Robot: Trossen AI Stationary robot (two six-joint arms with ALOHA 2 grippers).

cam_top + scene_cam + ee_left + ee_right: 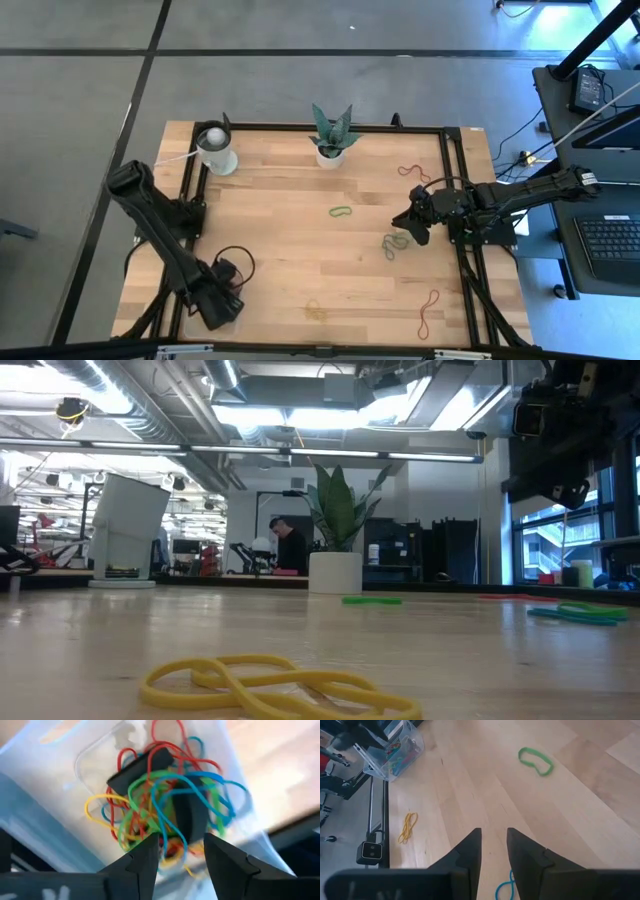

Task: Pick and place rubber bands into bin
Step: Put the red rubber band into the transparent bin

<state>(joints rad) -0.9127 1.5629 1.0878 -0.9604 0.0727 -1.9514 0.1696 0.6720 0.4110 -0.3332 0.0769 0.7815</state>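
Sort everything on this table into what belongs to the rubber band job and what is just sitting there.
Job:
- green rubber band mid-table
- red rubber band
- yellow rubber band
- bin, already holding bands
- left gripper over the bin
- right gripper

Bystanders:
- potted plant
- white cup

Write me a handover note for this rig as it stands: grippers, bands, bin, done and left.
Left gripper: open, empty, over the small clear plastic bin at the table's front-left corner.
Right gripper: jaws apart, nothing between them, over the right side of the table.
Done: the bin holds a tangle of red, green, blue and yellow bands, with dark blocks among them.
Left on the wood: green rubber band mid-table, teal bands by the right gripper, red band back right, orange-red band front right, yellow band front centre.
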